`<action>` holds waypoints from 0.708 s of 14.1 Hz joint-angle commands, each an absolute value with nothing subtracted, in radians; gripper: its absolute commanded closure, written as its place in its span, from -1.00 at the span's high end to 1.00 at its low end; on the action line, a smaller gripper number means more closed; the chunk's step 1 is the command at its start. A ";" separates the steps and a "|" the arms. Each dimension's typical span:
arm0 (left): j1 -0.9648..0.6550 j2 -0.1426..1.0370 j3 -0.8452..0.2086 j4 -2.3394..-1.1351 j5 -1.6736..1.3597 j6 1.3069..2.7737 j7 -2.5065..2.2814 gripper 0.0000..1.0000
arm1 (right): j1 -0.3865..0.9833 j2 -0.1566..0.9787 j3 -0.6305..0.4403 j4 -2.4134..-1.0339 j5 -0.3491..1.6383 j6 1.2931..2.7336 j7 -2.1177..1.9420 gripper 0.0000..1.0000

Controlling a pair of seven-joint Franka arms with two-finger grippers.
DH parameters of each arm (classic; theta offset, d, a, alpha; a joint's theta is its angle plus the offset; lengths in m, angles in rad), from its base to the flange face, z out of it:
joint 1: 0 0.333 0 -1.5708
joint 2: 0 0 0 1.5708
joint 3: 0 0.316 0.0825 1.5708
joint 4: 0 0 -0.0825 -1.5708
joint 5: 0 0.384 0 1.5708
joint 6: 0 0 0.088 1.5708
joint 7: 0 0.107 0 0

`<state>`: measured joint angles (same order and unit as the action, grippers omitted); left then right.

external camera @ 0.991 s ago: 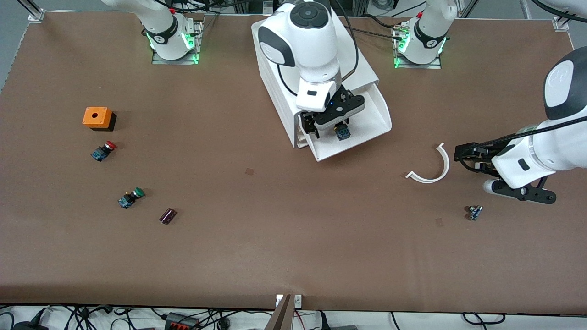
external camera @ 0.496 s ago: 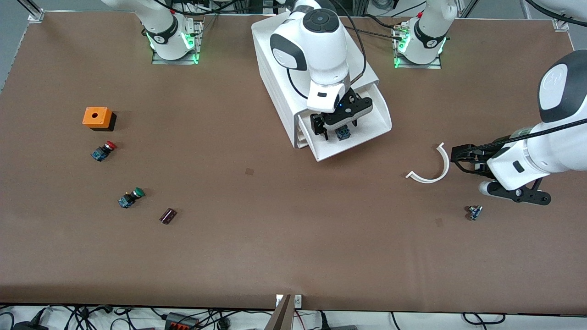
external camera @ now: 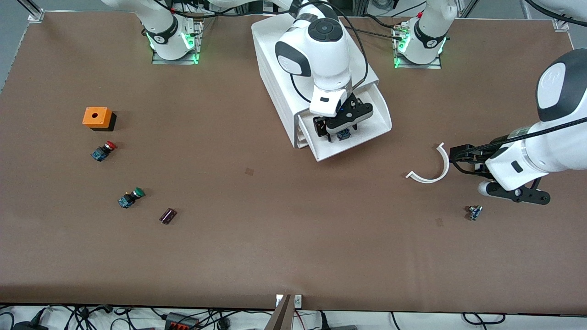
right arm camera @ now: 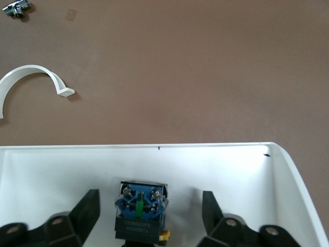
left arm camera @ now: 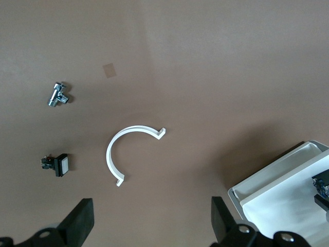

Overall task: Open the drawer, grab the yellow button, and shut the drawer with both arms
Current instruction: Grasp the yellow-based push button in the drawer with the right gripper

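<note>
The top drawer (external camera: 367, 120) of the white cabinet (external camera: 275, 87) is pulled open. The button (external camera: 343, 134) lies in the drawer, blue-grey base showing. In the right wrist view the button (right arm camera: 140, 211) sits between the open fingers (right arm camera: 85, 211), with a bit of orange-yellow at its edge, on the drawer floor (right arm camera: 231, 175). My right gripper (external camera: 337, 130) is open, low in the drawer around the button, not touching it. My left gripper (external camera: 458, 158) is open and empty, beside the white curved piece (external camera: 433, 167) toward the left arm's end of the table.
An orange box (external camera: 97, 118), a red-capped button (external camera: 103, 151), a green-capped button (external camera: 130, 197) and a dark purple part (external camera: 168, 216) lie toward the right arm's end. A small metal fitting (external camera: 474, 212) lies near the left gripper. The left wrist view shows the curved piece (left arm camera: 131, 149), the fitting (left arm camera: 59, 95) and a small black part (left arm camera: 56, 164).
My right gripper has moved lower into the drawer, down around the button. My left gripper has drifted slightly toward the curved piece.
</note>
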<state>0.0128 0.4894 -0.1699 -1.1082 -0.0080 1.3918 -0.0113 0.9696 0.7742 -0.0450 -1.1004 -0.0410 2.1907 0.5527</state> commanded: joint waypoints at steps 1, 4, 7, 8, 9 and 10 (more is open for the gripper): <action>0.009 0.502 -0.178 -1.078 0.014 1.390 -0.047 1.00 | 0.976 0.793 -0.049 -1.065 -0.052 2.189 0.578 0.59; 0.009 0.502 -0.178 -1.078 0.014 1.388 -0.048 1.00 | 0.982 0.793 -0.048 -1.065 -0.052 2.184 0.581 0.41; 0.003 0.502 -0.179 -1.078 0.015 1.388 -0.060 1.00 | 0.994 0.793 -0.049 -1.066 -0.052 2.181 0.603 0.41; 0.002 0.502 -0.179 -1.078 0.015 1.388 -0.060 1.00 | 0.994 0.792 -0.049 -1.066 -0.052 2.178 0.601 0.31; 0.000 0.502 -0.179 -1.078 0.015 1.388 -0.060 1.00 | 0.994 0.792 -0.049 -1.066 -0.052 2.178 0.601 0.07; -0.002 0.502 -0.179 -1.078 0.015 1.388 -0.060 1.00 | 0.993 0.792 -0.049 -1.066 -0.051 2.180 0.600 -0.22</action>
